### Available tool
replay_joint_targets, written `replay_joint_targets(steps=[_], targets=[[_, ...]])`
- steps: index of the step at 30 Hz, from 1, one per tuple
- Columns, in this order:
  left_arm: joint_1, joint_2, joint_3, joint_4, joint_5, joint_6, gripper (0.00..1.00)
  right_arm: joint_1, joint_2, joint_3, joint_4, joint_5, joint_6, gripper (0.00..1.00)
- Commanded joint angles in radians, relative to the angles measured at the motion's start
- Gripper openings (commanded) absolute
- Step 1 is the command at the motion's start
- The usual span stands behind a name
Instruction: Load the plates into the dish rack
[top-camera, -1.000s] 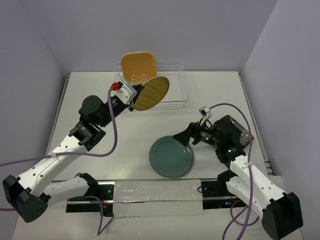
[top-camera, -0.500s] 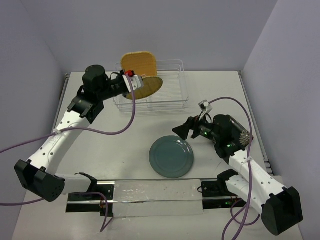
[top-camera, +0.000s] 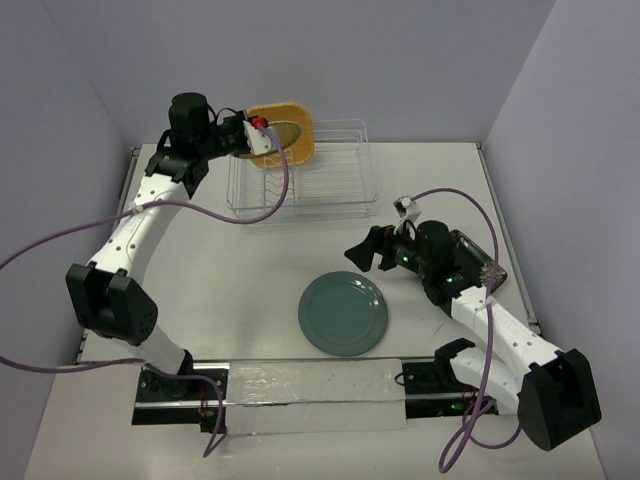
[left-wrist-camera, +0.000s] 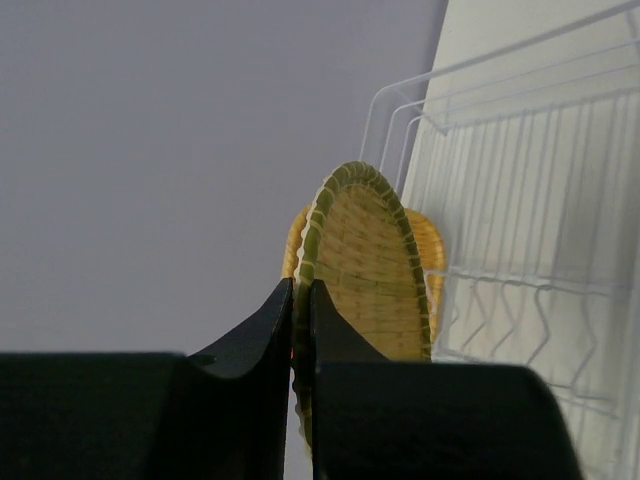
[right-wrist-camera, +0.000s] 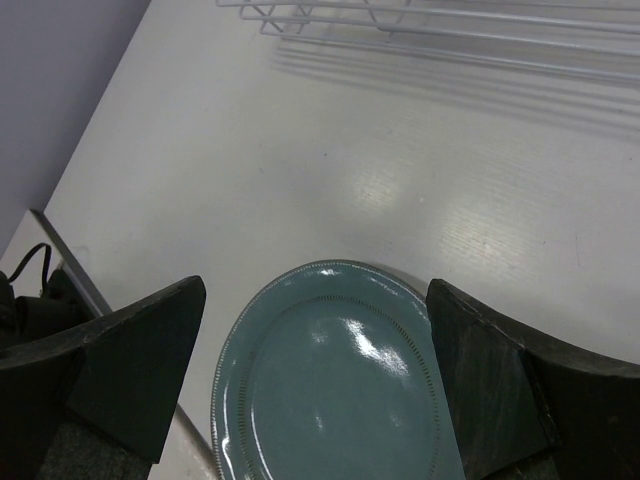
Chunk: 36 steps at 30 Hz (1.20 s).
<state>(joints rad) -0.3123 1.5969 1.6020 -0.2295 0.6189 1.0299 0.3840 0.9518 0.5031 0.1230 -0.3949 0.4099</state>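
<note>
The left gripper (left-wrist-camera: 300, 292) pinches the rim of the yellow plate (left-wrist-camera: 365, 265), holding it on edge with the orange-tan plate (left-wrist-camera: 432, 250) just beyond it and the dish rack (left-wrist-camera: 530, 190) wires beside the fingers. Let go off a divider slot, it could topple or knock that plate. The right gripper (right-wrist-camera: 312, 295) hangs spread above the teal plate (right-wrist-camera: 340, 400), which may skid if nudged

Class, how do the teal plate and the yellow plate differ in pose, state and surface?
The teal plate lies flat on the table, ungripped; the yellow plate is on edge at the dish rack, pinched by the left gripper. The teal plate is plain, glossy; the yellow plate looks woven. Both are round.
</note>
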Motion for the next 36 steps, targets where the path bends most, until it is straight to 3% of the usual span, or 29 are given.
replay_joint_targets(steps=[1,7,13,36], targets=[[0.049,0.087,0.227,-0.023,0.132,0.146,0.0,0.007,0.029,0.058,0.014,0.032,0.007,0.98],[0.058,0.198,0.306,-0.05,0.118,0.217,0.0,0.007,0.049,0.055,0.014,0.045,0.02,0.98],[0.059,0.348,0.482,-0.216,0.094,0.312,0.0,0.009,0.033,0.048,-0.017,0.074,-0.002,0.99],[0.061,0.519,0.541,-0.187,0.156,0.384,0.0,0.008,0.035,0.06,-0.033,0.104,-0.02,0.99]])
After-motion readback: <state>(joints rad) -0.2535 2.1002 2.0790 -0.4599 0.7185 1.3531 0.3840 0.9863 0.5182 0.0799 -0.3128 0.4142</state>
